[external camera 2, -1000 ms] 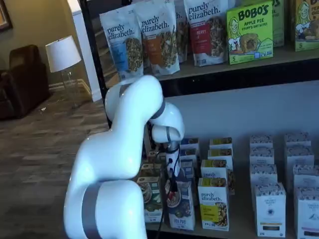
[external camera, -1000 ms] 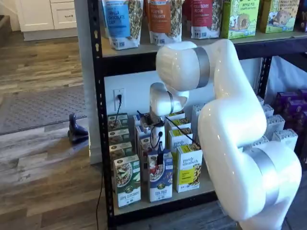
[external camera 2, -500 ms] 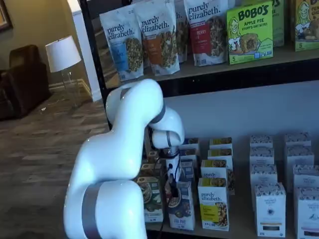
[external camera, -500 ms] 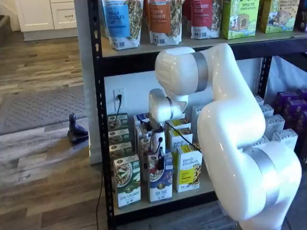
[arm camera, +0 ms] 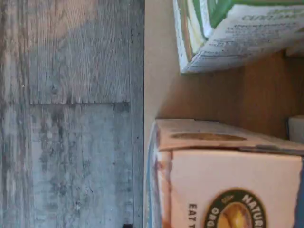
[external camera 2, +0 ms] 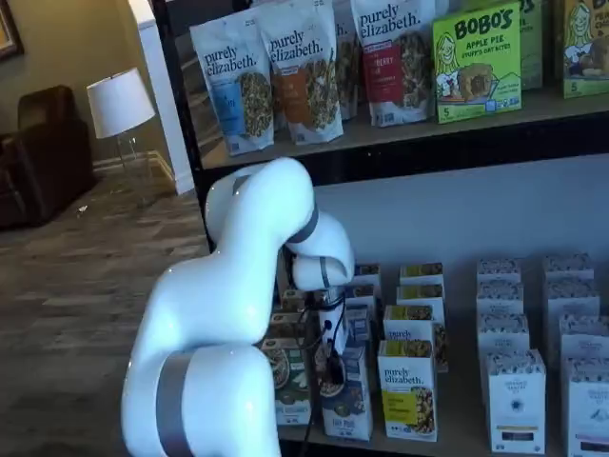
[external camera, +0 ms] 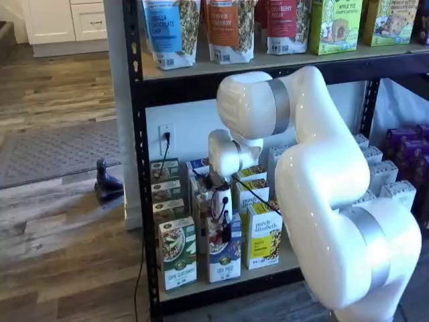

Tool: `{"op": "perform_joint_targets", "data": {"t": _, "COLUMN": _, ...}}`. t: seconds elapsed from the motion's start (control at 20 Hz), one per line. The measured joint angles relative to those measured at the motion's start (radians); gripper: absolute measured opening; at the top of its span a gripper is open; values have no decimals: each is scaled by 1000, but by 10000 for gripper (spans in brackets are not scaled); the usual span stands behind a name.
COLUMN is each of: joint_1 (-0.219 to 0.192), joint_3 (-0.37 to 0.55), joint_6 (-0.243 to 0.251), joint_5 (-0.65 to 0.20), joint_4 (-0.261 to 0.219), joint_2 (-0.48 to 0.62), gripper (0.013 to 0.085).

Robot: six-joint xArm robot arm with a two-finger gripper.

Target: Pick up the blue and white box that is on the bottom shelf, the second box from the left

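The blue and white box (external camera: 224,260) stands upright at the front of the bottom shelf (external camera: 289,259), between a green-and-white box (external camera: 177,258) and a yellow box (external camera: 264,240). My gripper (external camera: 226,233) hangs straight down over it. One black finger shows against the upper front face of the box; the other is hidden behind it. Both shelf views show this, with the gripper (external camera 2: 333,366) low over the box (external camera 2: 348,407). In the wrist view the box's white top (arm camera: 228,175) is very close, beside the green-and-white box (arm camera: 237,33). Nothing is lifted.
Rows of the same boxes stand behind the front ones. White boxes (external camera 2: 516,400) fill the shelf's right side. The upper board (external camera: 268,62) with granola bags hangs close above my arm. A black upright post (external camera: 137,168) bounds the left; wood floor (arm camera: 71,114) lies beyond the shelf edge.
My arm has sunk lower and the gripper has come down onto the top of the blue and white box. No box has moved.
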Motion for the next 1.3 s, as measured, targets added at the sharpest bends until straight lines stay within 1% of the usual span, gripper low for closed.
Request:
{"op": "perform_joint_targets", "data": {"t": 0.25, "joint_1": 0, "joint_3": -7, "joint_6": 2, "joint_5": 11, "joint_4": -2, "joint_2": 6, "gripper": 850}}
{"op": "perform_joint_targets", "data": {"t": 0.5, "joint_1": -4, "joint_3": 12, "joint_6": -7, "joint_5": -8, "joint_4": 3, "joint_2": -1, "gripper": 850}}
{"op": "perform_joint_targets", "data": {"t": 0.6, "joint_1": -6, "joint_3": 18, "joint_6": -14, "joint_5": -10, "joint_4": 11, "joint_2": -5, "gripper": 770}}
{"op": "perform_joint_targets", "data": {"t": 0.65, "joint_1": -6, "joint_3": 20, "joint_6": -14, "joint_5": -9, "joint_4": 11, "joint_2": -6, "gripper": 770}}
{"op": "perform_joint_targets", "data": {"t": 0.7, "joint_1": -6, "joint_3": 22, "joint_6": -14, "joint_5": -9, "joint_4": 11, "joint_2": -8, "gripper": 730}}
{"op": "perform_joint_targets", "data": {"t": 0.75, "joint_1": -6, "joint_3": 23, "joint_6": -13, "joint_5": -8, "joint_4": 10, "joint_2": -8, "gripper": 730}}
{"op": "perform_joint_targets", "data": {"t": 0.85, "joint_1": -5, "joint_3": 29, "joint_6": -8, "joint_5": -7, "joint_4": 4, "joint_2": -12, "gripper": 650}}
{"op": "perform_joint_targets", "data": {"t": 1.3, "joint_1": 2, "joint_3": 52, "joint_6": 8, "joint_5": -19, "joint_4": -6, "joint_2": -22, "gripper": 650}}
